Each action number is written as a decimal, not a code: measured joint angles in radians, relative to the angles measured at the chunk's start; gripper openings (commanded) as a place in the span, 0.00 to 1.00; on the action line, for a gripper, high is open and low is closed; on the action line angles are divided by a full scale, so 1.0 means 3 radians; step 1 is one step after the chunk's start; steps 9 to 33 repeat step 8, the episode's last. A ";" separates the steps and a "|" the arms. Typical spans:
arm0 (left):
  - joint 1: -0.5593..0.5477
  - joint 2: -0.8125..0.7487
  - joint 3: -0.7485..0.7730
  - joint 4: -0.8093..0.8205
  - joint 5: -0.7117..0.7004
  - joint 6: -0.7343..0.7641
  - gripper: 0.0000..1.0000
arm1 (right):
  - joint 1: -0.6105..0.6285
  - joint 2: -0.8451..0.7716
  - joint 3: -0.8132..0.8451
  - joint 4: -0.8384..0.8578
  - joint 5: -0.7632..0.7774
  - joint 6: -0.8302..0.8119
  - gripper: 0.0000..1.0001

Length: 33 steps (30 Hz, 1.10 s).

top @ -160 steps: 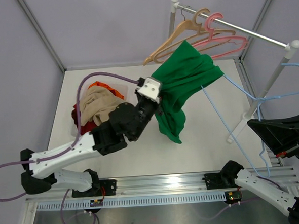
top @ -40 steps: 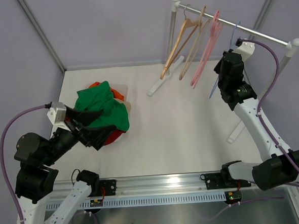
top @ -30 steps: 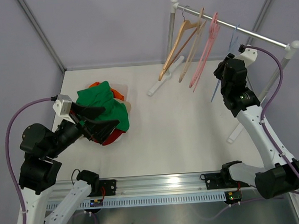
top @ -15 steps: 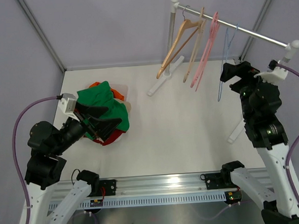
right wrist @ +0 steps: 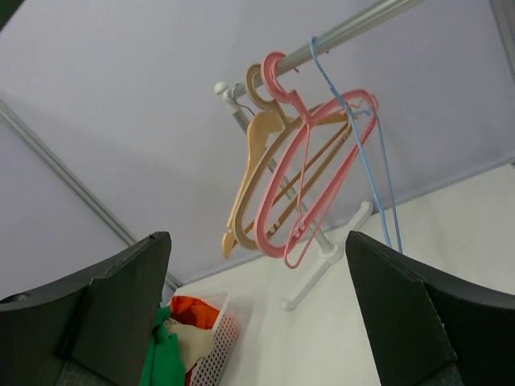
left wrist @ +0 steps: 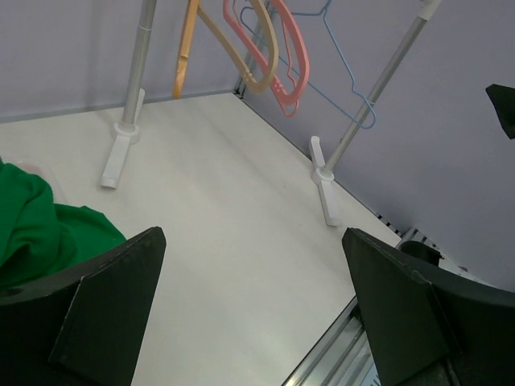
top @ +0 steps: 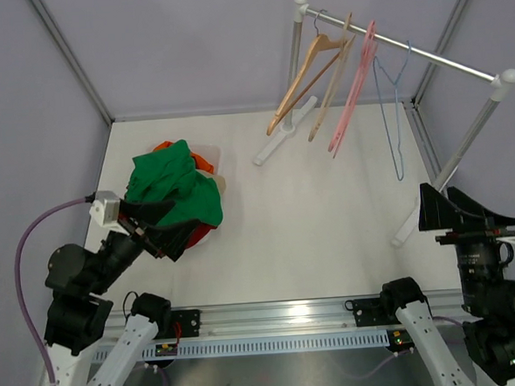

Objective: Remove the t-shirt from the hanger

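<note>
The green t-shirt (top: pixel 174 181) lies crumpled on top of the clothes pile at the table's left, off any hanger; its edge shows in the left wrist view (left wrist: pixel 40 229). The bare blue wire hanger (top: pixel 393 106) hangs from the rail, also seen in the right wrist view (right wrist: pixel 372 169). My left gripper (top: pixel 187 211) hovers open at the pile's near side, touching nothing. My right gripper (top: pixel 440 198) stands open at the near right, well away from the rail. Both wrist views, left (left wrist: pixel 253 241) and right (right wrist: pixel 257 241), show nothing between the jaws.
A metal rail (top: pixel 424 56) on two white posts crosses the back right, carrying two wooden hangers (top: pixel 307 80) and two pink ones (top: pixel 356 82). Its feet (top: pixel 280 139) rest on the table. A white perforated basket (right wrist: pixel 213 346) holds orange and beige clothes under the shirt.
My right arm has pulled back from the rail to the near right with its jaws opened, leaving the blue hanger hanging. The left arm has drawn back slightly toward the near edge.
</note>
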 measured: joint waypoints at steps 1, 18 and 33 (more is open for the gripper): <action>0.0000 -0.0069 -0.0014 -0.0008 -0.0043 0.0003 0.99 | -0.0001 -0.0064 0.0033 -0.0057 0.0010 -0.0020 1.00; 0.0000 -0.0326 0.0095 -0.0075 -0.0284 0.0097 0.99 | -0.0004 -0.0444 0.0248 -0.0378 0.0168 -0.0183 0.99; 0.0000 -0.0326 0.0095 -0.0075 -0.0284 0.0097 0.99 | -0.0004 -0.0444 0.0248 -0.0378 0.0168 -0.0183 0.99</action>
